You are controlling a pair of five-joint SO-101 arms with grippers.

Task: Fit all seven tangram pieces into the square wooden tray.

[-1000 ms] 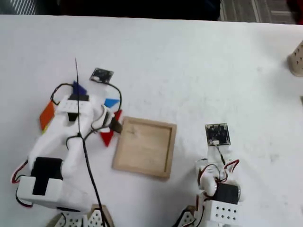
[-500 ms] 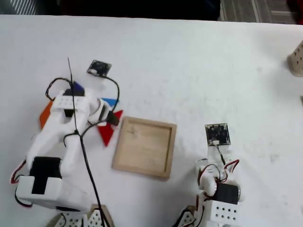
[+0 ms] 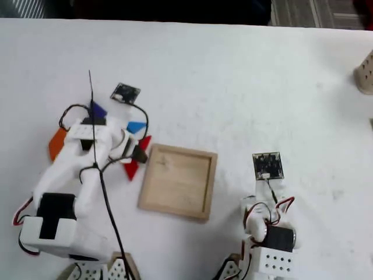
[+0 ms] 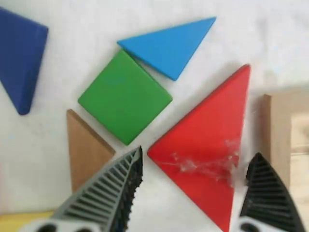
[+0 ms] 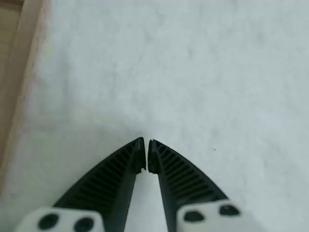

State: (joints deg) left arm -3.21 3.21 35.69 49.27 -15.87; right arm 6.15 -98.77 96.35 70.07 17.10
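The wooden tray (image 3: 178,181), lower centre of the high view, held no pieces, so every fit remained. The pieces lay on the table just left of it. The left gripper (image 4: 198,159) hung spread wide over the red triangle (image 4: 212,121), grasping nothing. The right gripper (image 5: 146,145) was closed and empty.

Your left arm (image 3: 70,175) and right arm (image 3: 269,248) were white with black motors and red-black wiring. The left claw (image 4: 198,159) had one grey ribbed finger (image 4: 104,193), one black.
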